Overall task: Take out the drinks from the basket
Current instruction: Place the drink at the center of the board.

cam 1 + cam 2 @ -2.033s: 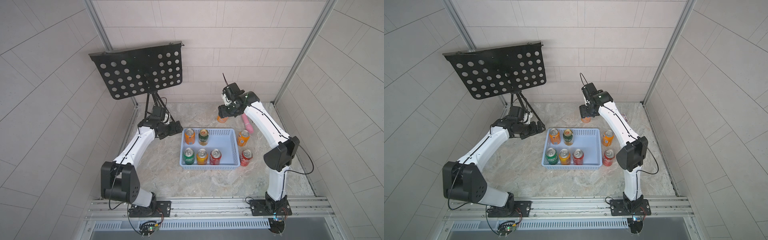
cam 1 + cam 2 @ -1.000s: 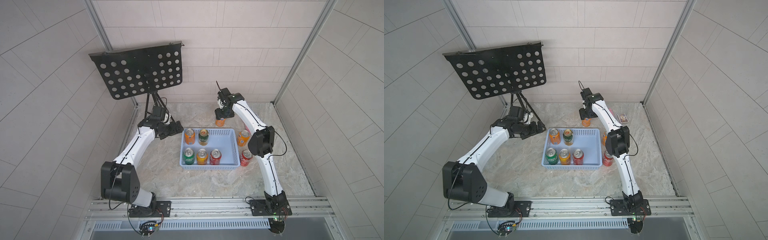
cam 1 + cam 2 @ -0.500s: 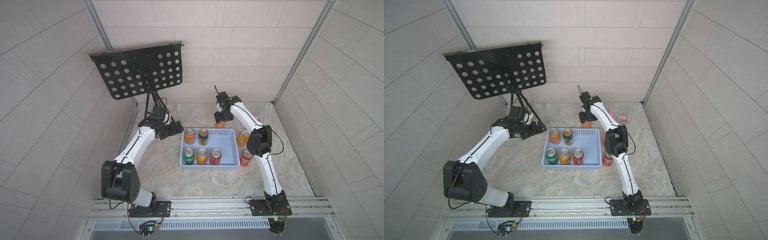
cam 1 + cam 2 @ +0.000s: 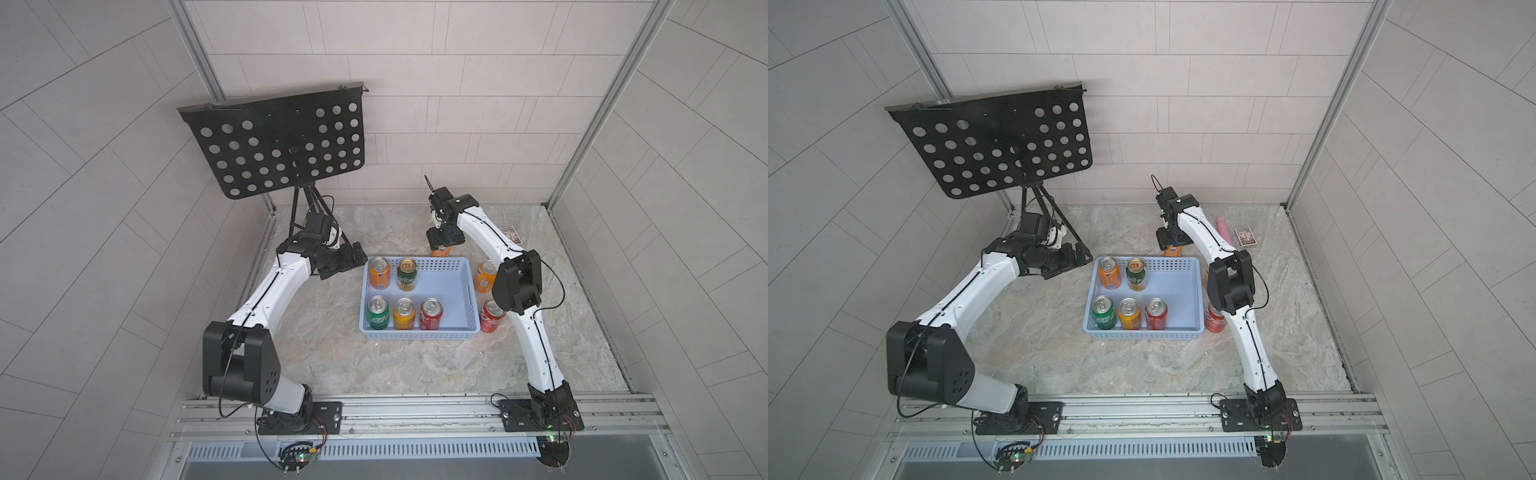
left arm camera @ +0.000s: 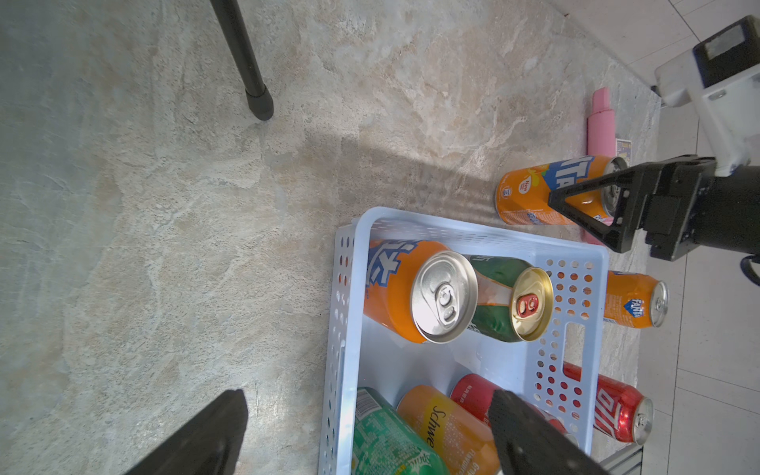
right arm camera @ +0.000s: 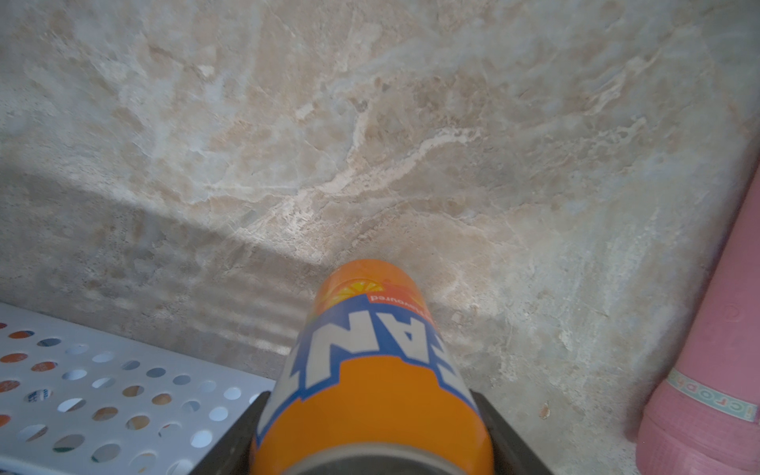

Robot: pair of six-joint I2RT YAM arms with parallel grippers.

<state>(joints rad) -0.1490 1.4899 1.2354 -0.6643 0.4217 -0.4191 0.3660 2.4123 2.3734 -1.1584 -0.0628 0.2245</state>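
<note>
Behind perforated plastic basket [image 4: 449, 264] | right fingers [image 6: 510, 448] clamp cylindrical orange can [image 6: 370, 370]

I'm looking into a robotics lab test cell, pale tiled wall panels [image 4: 457, 104] closing three sides, aluminium corner posts [image 4: 195, 45], marble-look tabletop [image 4: 374, 365], left arm [image 4: 270, 291] and right arm [image 4: 536, 345] bolted to a slotted metal rail [image 4: 415, 411] along the near edge, a black perforated music stand [image 4: 282, 141] far left.
</note>
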